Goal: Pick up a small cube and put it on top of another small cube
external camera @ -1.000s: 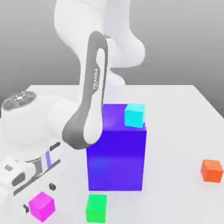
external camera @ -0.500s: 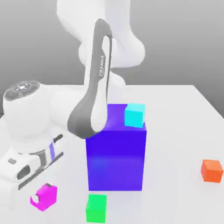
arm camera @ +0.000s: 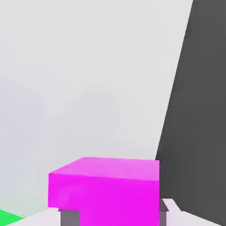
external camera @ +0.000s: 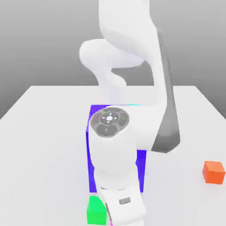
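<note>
My gripper (arm camera: 117,215) is shut on the small cube (arm camera: 106,190), a plain magenta-pink one. In the hand view the cube sits between the two grey fingers (arm camera: 69,217) and is lifted over the white table. In the exterior view my white hand (external camera: 122,206) hangs low at the front, in front of the big blue-violet block (external camera: 141,170). It covers the fingers and the cube. A green small cube (external camera: 96,210) lies on the table just to the exterior view's left of the hand. Its corner (arm camera: 6,217) shows in the hand view.
An orange small cube (external camera: 214,171) lies on the white table (external camera: 44,132) at the exterior view's right. My arm's wrist (external camera: 110,132) hides most of the blue-violet block's top. The table edge (arm camera: 174,110) runs close by the held cube in the hand view.
The jaws closed on the magenta cube, then the arm swung from the exterior view's left toward the middle front, carrying the cube to beside the green cube.
</note>
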Robot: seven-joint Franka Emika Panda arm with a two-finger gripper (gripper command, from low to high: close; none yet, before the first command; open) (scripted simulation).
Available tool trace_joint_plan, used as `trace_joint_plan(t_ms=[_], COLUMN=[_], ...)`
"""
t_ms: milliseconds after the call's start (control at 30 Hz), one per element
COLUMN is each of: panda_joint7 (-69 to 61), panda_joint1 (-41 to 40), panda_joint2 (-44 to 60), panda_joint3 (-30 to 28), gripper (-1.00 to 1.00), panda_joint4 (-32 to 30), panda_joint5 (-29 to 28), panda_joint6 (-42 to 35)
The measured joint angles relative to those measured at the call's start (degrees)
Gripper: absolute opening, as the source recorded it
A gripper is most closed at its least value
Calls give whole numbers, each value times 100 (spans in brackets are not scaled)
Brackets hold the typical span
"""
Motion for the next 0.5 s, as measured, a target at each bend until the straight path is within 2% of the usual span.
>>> trace_joint_plan(t_ms=[500], panda_joint7=[-3272], panda_joint1=[-788], panda_joint2=[-452], panda_joint3=[709], gripper=[-100], panda_joint4=[-414], panda_joint5=[-246], panda_joint6=[-304])
